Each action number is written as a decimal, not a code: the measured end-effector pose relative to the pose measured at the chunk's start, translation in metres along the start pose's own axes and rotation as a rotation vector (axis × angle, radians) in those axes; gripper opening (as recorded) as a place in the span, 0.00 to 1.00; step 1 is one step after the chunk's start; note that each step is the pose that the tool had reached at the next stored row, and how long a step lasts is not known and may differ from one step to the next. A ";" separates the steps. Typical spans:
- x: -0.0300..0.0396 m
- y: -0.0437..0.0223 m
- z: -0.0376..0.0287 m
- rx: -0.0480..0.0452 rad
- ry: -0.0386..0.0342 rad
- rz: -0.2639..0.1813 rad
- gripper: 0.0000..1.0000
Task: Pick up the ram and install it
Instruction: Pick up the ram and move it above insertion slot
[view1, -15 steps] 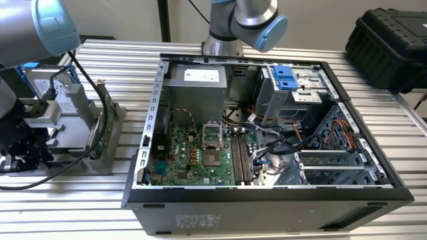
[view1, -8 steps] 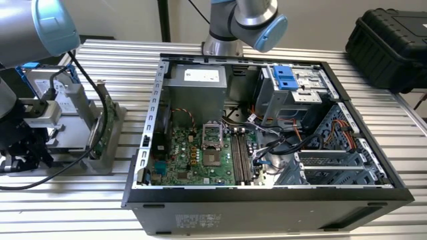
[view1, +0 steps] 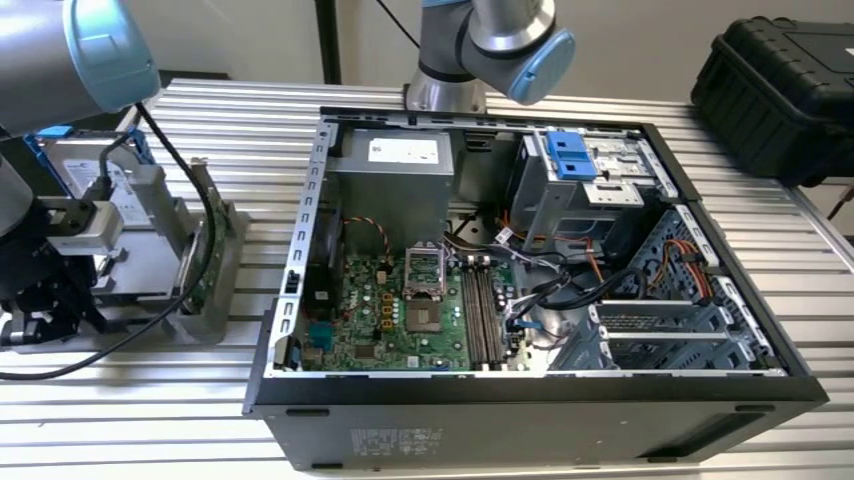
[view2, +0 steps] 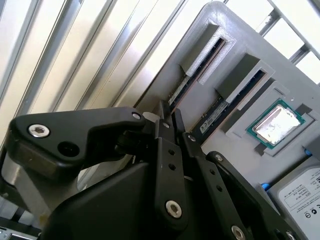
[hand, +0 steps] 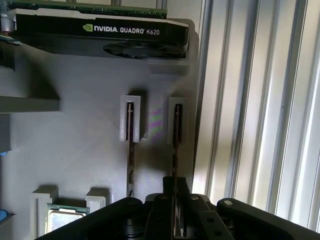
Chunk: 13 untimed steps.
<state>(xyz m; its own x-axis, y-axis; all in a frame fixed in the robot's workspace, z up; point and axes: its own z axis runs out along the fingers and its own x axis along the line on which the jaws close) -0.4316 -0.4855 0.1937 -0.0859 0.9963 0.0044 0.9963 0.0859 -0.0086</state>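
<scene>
Claw (hand: 175, 189): black two-finger gripper, its tips pressed together on the ram, one tip on each flat face.
Ram (hand: 175, 160): thin, long, flat memory stick standing on its edge in a grooved bracket; its middle sits between the claw's tips, and in the second wrist view (view2: 183, 90) it runs straight away from them.
Holder (hand: 90, 150): grey plastic block under the claw, carrying the ram.
Second stick (hand: 131, 170): matching memory stick, just beside the claw, parallel to the ram, apart from it.
Table (hand: 260, 125): ribbed aluminium slats on the claw's other side.
Graphics card (hand: 100, 35): black, well ahead of the claw.
Processor (view2: 276, 123): silver-lidded chip, beyond the second stick.
Computer case (view1: 534, 400): open black tower, well apart from the claw.
</scene>
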 end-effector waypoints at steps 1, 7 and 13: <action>0.0000 0.0000 0.0000 0.0000 0.0000 0.000 0.00; 0.0000 0.0000 0.0000 0.0001 0.0000 0.000 0.00; 0.0000 0.0000 0.0000 0.0002 0.0000 0.000 0.00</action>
<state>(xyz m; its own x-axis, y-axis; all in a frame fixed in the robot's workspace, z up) -0.4317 -0.4855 0.1936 -0.0859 0.9963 0.0045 0.9963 0.0859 -0.0088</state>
